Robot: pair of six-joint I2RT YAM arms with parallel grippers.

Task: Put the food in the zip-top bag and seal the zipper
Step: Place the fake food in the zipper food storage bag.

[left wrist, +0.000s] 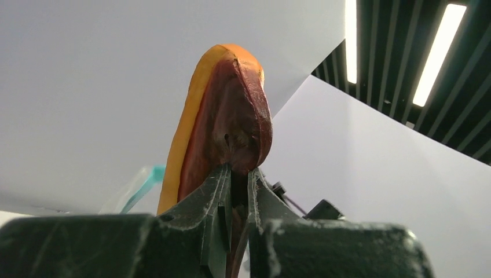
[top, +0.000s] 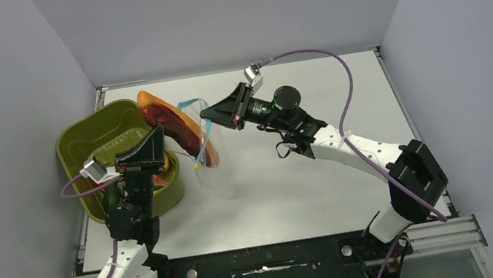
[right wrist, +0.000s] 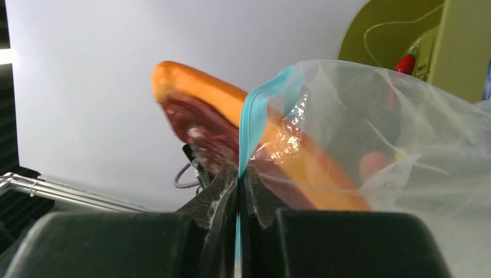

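My left gripper (top: 160,133) is shut on a long orange and dark-red toy food slice (top: 169,125) and holds it in the air by the bin's right rim. In the left wrist view the slice (left wrist: 226,116) rises from between my jaws (left wrist: 238,171). My right gripper (top: 204,114) is shut on the light-blue zipper (top: 188,105) of the clear zip-top bag (top: 211,160), which hangs in the air. In the right wrist view the zipper (right wrist: 255,116) runs up from my jaws (right wrist: 240,171), and the slice (right wrist: 202,92) shows partly through the bag film (right wrist: 405,116).
An olive-green bin (top: 82,145) stands at the left with more toy food (top: 164,175) inside, partly hidden by my left arm. A red piece (right wrist: 407,61) shows by the bin in the right wrist view. Grey walls close the left, back and right sides.
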